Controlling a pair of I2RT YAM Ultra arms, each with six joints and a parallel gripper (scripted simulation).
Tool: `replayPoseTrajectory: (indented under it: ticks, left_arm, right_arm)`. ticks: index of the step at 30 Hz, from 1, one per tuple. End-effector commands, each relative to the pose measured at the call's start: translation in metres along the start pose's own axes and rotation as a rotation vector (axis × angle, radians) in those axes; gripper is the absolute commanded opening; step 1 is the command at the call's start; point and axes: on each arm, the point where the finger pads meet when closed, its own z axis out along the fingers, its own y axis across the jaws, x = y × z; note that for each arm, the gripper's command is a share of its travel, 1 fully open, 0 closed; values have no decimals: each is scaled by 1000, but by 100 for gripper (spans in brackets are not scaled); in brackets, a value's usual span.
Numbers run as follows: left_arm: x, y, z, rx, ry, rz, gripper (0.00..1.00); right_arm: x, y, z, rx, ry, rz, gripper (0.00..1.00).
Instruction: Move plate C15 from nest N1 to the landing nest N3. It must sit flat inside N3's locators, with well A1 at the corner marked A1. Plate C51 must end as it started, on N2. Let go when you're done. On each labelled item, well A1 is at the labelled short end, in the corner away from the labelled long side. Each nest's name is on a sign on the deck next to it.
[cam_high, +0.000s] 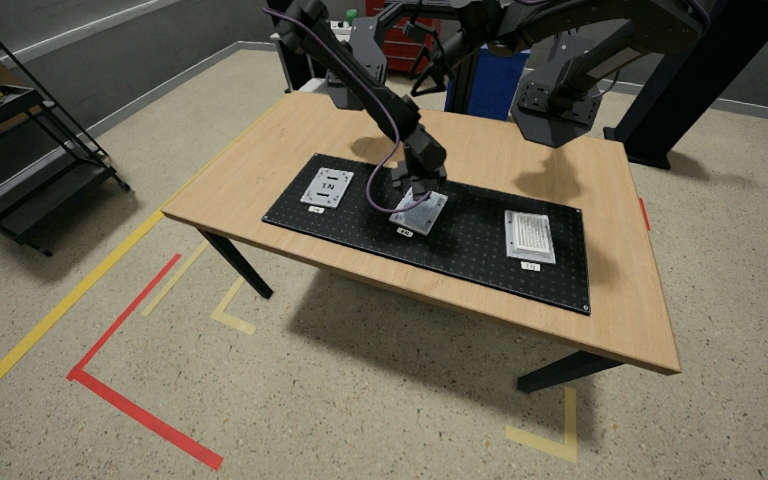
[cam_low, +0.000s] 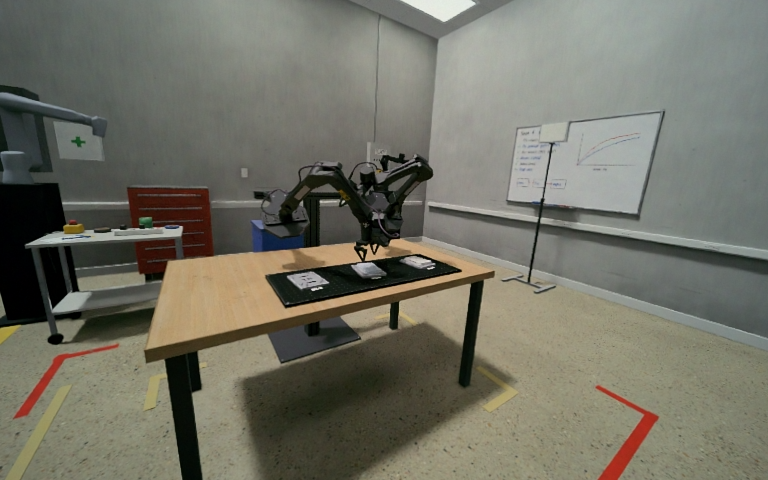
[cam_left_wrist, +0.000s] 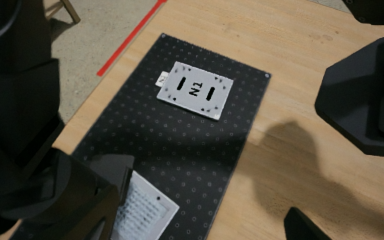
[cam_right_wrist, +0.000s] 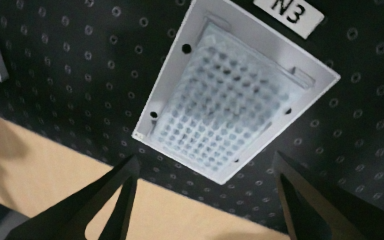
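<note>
A clear well plate, plate C15 (cam_high: 419, 210), lies on nest N3 in the middle of the black mat, with the N3 sign (cam_right_wrist: 288, 14) beside it. In the right wrist view the plate (cam_right_wrist: 225, 107) sits within the white nest base (cam_right_wrist: 320, 75); its label is not readable. My right gripper (cam_high: 416, 189) hovers just above it, open and empty, with its fingers spread apart from the plate. Nest N1 (cam_high: 326, 186) (cam_left_wrist: 195, 89) is empty. Plate C51 (cam_high: 529, 236) lies on nest N2. My left gripper (cam_high: 428, 79) is open, high above the table's back.
The black pegboard mat (cam_high: 430, 237) holds all three nests in a row. The right arm's purple cable (cam_high: 373, 186) loops down beside nest N3. The left arm's base (cam_high: 552, 113) stands at the table's far side. A cart and a red cabinet (cam_low: 169, 220) stand off the table.
</note>
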Motion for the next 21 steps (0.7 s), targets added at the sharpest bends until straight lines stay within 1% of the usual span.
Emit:
replayPoseTrajectory:
  ticks: [1,8,10,21]
  left_arm:
    - [-3,-4,0,14,-15,7,100]
    - [-3,-4,0,14,-15,7,100]
    - [-3,-4,0,14,-15,7,100]
    - [-3,-4,0,14,-15,7,100]
  right_arm:
    - [-4,2,-4,-100,-65,-214,100]
    - [-5,-4,-6,-153,-134,-455,100]
    - [-5,-4,-6,-153,-134,-455,100]
    - [-6,-13,-13,-190,-298,-866,100]
